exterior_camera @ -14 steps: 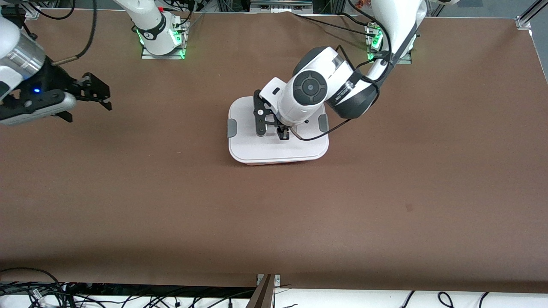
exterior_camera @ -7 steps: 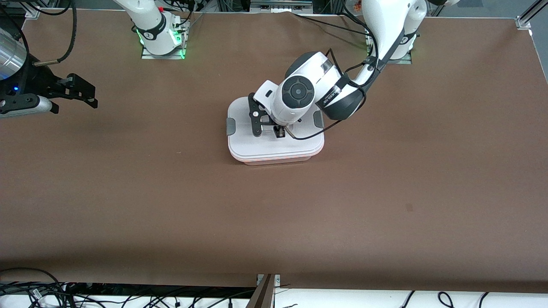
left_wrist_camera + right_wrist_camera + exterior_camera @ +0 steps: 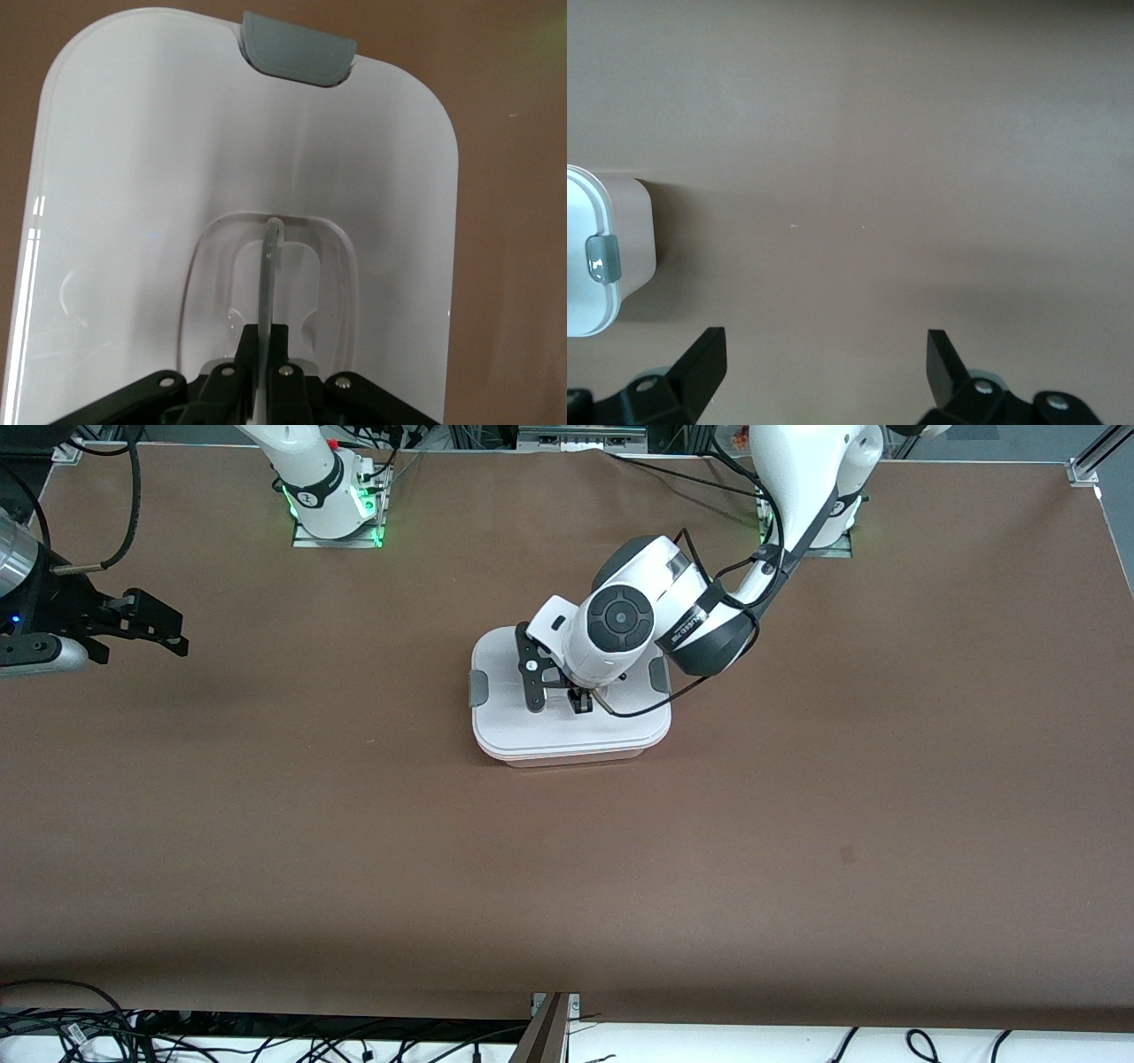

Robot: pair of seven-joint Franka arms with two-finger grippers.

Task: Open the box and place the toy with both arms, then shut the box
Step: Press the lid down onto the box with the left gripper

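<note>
lid (image 3: 567,726): frame centre, stiff light plastic, slick; best held by handle (image 3: 268,266)
left gripper (image 3: 576,698): clamped on handle
right gripper (image 3: 824,359): upper left of front view, apart, waiting

Box (image 3: 567,731) mid-table (image 3: 797,824), lid (image 3: 159,177) on it, left end effector (image 3: 560,700) on lid
</note>
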